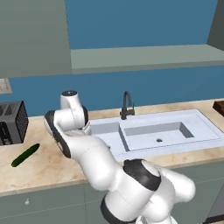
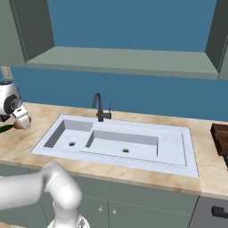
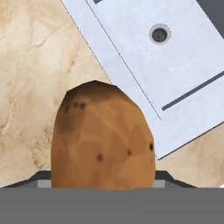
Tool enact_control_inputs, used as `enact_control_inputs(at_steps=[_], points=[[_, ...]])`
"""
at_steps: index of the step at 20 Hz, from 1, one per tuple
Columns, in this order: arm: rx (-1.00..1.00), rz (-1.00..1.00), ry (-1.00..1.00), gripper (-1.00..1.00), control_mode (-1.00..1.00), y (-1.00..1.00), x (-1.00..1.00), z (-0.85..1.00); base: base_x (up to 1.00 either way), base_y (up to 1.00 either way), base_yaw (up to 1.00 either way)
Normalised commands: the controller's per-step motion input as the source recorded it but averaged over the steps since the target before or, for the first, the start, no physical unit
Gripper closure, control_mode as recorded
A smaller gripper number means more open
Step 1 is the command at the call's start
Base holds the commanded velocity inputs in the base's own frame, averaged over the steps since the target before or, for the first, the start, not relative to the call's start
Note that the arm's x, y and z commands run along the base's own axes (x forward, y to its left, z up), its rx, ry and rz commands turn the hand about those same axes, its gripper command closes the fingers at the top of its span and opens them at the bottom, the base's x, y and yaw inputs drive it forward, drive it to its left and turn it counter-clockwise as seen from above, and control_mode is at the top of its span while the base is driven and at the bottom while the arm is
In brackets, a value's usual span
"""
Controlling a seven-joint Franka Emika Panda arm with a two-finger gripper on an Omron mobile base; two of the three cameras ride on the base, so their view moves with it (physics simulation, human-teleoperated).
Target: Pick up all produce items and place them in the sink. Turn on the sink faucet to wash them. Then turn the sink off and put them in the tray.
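While gripper [image 3: 103, 186]: closed around the potato [image 3: 103, 138], above counter [image 3: 35, 87] by the sink [image 3: 144, 57] corner.
Left base view: cucumber [image 1: 25, 155] near toaster [image 1: 12, 122].
Right base view: faucet [image 2: 100, 107], tray [image 2: 220, 138].

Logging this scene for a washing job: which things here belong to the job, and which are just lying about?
Belong to the job:
potato, close before the hand camera
cucumber on the counter
sink
faucet
tray

Just lying about:
toaster
wall outlet

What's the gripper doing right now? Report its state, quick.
Gripper: closed on the potato, carried above the counter beside the sink.
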Motion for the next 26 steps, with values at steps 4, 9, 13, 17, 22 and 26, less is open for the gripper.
enact_control_inputs(at_steps=[4,9,13,17,22,26], points=[[0.01,-0.07,0.00,1.00,-1.00,-0.91,-0.04,0.14,0.00,0.00,0.00],[0.02,-0.14,0.00,1.00,-1.00,-0.92,-0.12,0.00,0.00,0.00,0.00],[0.02,-0.15,0.00,1.00,-1.00,-0.89,-0.16,0.00,0.00,0.00,0.00],[0.03,-0.14,0.00,1.00,-1.00,-0.87,-0.14,0.05,0.00,0.00,0.00],[0.03,-0.11,0.00,1.00,-1.00,-0.87,-0.15,0.02,0.00,0.00,0.00],[0.03,-0.08,0.00,1.00,-1.00,-0.86,-0.07,0.00,0.00,0.00,0.00]])
